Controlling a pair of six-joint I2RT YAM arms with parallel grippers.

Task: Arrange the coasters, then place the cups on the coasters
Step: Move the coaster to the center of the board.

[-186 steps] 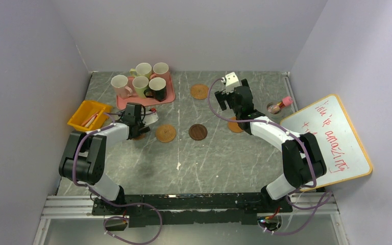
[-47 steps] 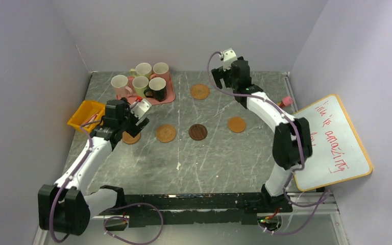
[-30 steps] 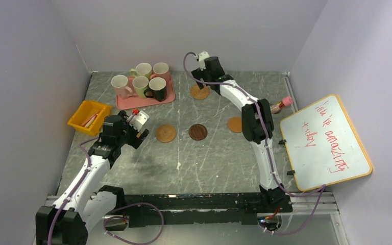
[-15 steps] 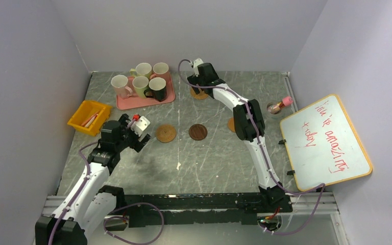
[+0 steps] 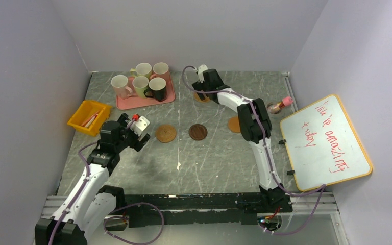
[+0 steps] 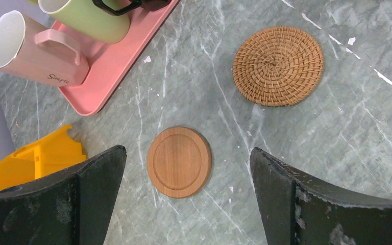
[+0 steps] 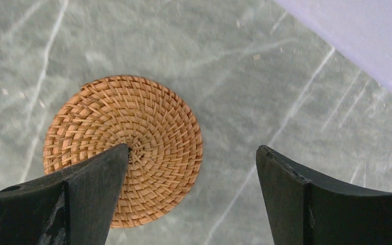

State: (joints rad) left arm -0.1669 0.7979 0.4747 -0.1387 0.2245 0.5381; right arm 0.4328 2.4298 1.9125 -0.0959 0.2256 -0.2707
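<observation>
Rattan first: the far woven coaster (image 7: pixel 127 148) is the piece in hand. It lies flat on the stone table (image 7: pixel 286 61) close to the back wall (image 7: pixel 362 30), at 12 o'clock from the dark brown coaster (image 5: pixel 198 132).

Right gripper (image 7: pixel 191 153) hovers over it, jaws wide, nothing held. In the wrist view the disc sits off-centre toward 9 o'clock. One finger (image 7: pixel 76 199) covers its 7 o'clock rim and the other is over bare stone.

How I'd run it:
- Shift toward 9 o'clock until the weave's hub is mid-gap, then descend.
- The disc is thin and flat, so bring the tips almost onto the stone before closing across the rim.
- Can't tell if the gap clears the full diameter. If not, pinch one edge.
- It looks light, so an off-centre pinch will probably let it swing. Lift straight and carry low.

Likely target is the line across mid-table, 9 to 3 o'clock: second woven coaster (image 5: pixel 166 133), the dark brown one, orange coaster (image 5: pixel 233 124). The right arm covers part of the orange one, so watch the elbow.

Smooth wood coaster (image 6: pixel 179 162) at the 9 o'clock end lies below the left gripper (image 6: pixel 186 153), jaws also wide and empty. All five mugs (image 5: pixel 143 81) are on the pink tray (image 5: pixel 132 103) at 10 o'clock, none on a coaster yet.
</observation>
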